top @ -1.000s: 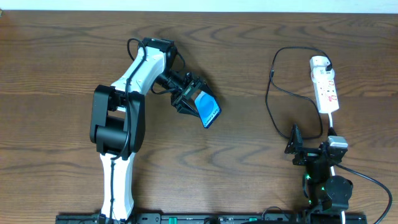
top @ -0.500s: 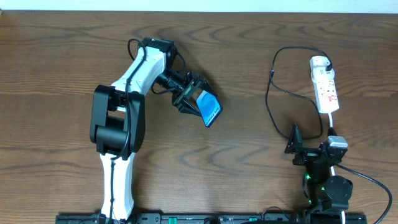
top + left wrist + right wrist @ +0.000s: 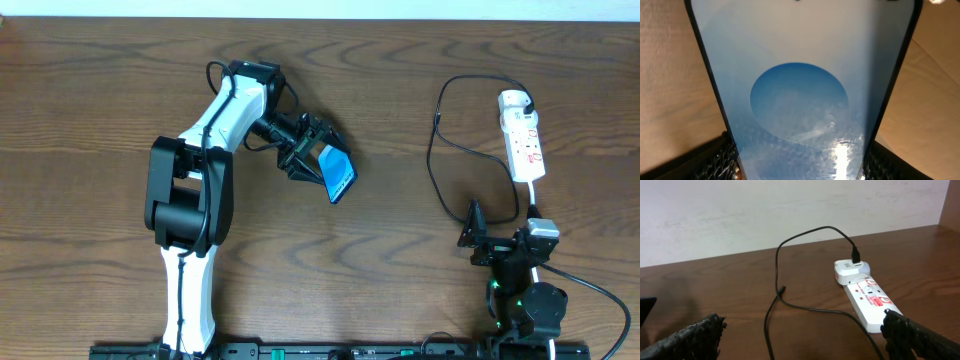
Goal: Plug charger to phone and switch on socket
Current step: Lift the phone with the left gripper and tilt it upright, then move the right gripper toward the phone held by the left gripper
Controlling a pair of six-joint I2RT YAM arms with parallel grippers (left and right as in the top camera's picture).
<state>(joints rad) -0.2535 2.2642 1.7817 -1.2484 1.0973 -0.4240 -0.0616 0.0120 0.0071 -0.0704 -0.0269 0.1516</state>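
The phone (image 3: 339, 176), with a bright blue screen and dark edges, is held off the table at left centre, my left gripper (image 3: 310, 155) shut on its side edges. In the left wrist view the phone (image 3: 800, 85) fills the frame between the black fingers (image 3: 720, 161). The charger (image 3: 432, 160) is a thin black cable looped on the table at right, plugged into the end of the white socket (image 3: 524, 140). Its free tip (image 3: 783, 288) lies on the wood. My right gripper (image 3: 495, 238) stands open below the socket (image 3: 867, 295), over the cable (image 3: 777, 265), with nothing held.
A white adapter (image 3: 850, 270) sits on the socket's far end. The socket's white cord (image 3: 580, 285) runs toward the front right past my right arm's base. A pale wall (image 3: 790, 210) stands behind the table's far edge.
The phone in my left gripper has shifted very slightly upward in the overhead view. The right arm, cable and socket have not moved.
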